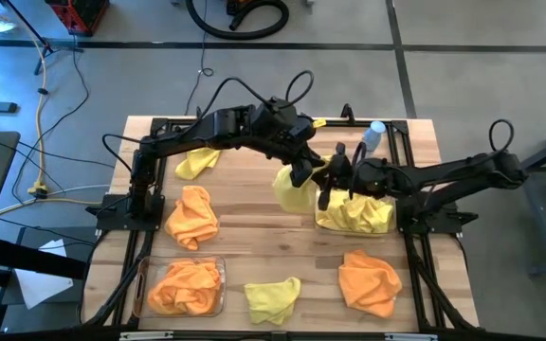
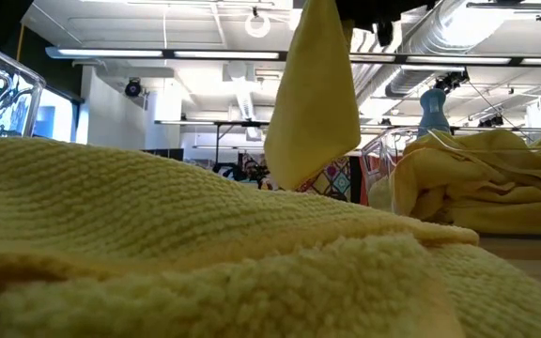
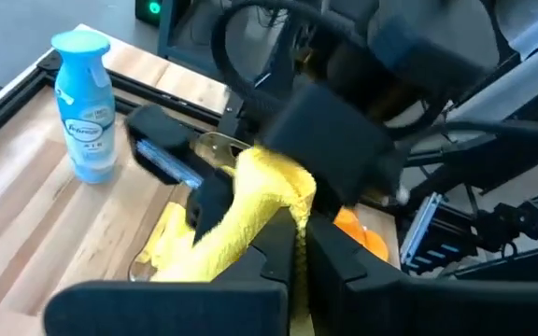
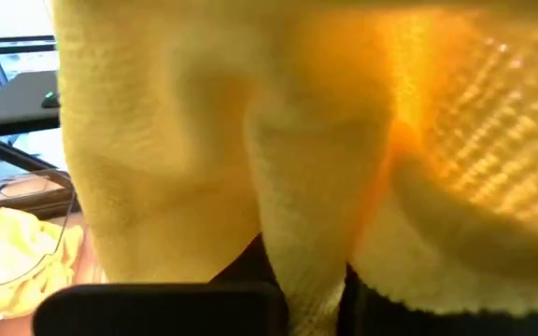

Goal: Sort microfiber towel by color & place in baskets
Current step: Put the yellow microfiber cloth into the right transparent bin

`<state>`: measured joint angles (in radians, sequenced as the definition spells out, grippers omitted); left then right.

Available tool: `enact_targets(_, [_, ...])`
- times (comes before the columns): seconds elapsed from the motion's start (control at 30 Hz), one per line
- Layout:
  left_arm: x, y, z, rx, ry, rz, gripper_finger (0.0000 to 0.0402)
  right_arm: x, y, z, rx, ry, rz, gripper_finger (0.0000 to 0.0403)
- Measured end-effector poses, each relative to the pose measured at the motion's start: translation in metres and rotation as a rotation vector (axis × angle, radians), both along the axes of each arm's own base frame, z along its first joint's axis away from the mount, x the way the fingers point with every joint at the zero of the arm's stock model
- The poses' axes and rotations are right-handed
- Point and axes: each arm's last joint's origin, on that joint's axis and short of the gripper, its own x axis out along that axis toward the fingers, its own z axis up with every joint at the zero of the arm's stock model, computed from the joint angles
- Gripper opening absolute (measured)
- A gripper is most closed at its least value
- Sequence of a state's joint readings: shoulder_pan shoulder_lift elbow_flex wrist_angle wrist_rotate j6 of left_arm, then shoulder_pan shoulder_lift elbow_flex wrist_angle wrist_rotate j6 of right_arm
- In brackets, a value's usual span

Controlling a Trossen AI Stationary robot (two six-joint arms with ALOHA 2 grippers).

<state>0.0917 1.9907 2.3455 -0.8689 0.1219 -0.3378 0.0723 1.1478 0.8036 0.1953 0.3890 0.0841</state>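
I've got both jaws pinching the yellow towel (image 1: 295, 191); I'd release one (the left gripper (image 1: 301, 176)) above the bin (image 1: 322, 224).

Four yellow towels (image 1: 273, 298), three orange (image 1: 191, 218), two baskets (image 1: 140, 289)

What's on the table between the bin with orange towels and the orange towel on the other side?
One crumpled yellow towel lies between the bin of orange towels and the loose orange towel, with bare wood on either side. The high view shows it.
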Motion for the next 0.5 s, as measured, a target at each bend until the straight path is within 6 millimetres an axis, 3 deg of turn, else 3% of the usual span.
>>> enact_targets(0.13, [0.0, -0.001, 0.0, -0.016, 0.002, -0.033, 0.0032, -0.012, -0.001, 0.004, 0.039, 0.015, -0.007, 0.0005])
enact_targets(0.33, [-0.002, -0.002, 0.0, 0.022, 0.001, -0.115, 0.0107, -0.037, -0.003, 0.018, 0.047, 0.009, -0.039, 0.0007])
enact_targets(0.5, [-0.028, 0.013, 0.013, 0.029, 0.053, -0.062, 0.0144, -0.07, -0.001, 0.028, 0.129, -0.01, -0.078, 0.0004])
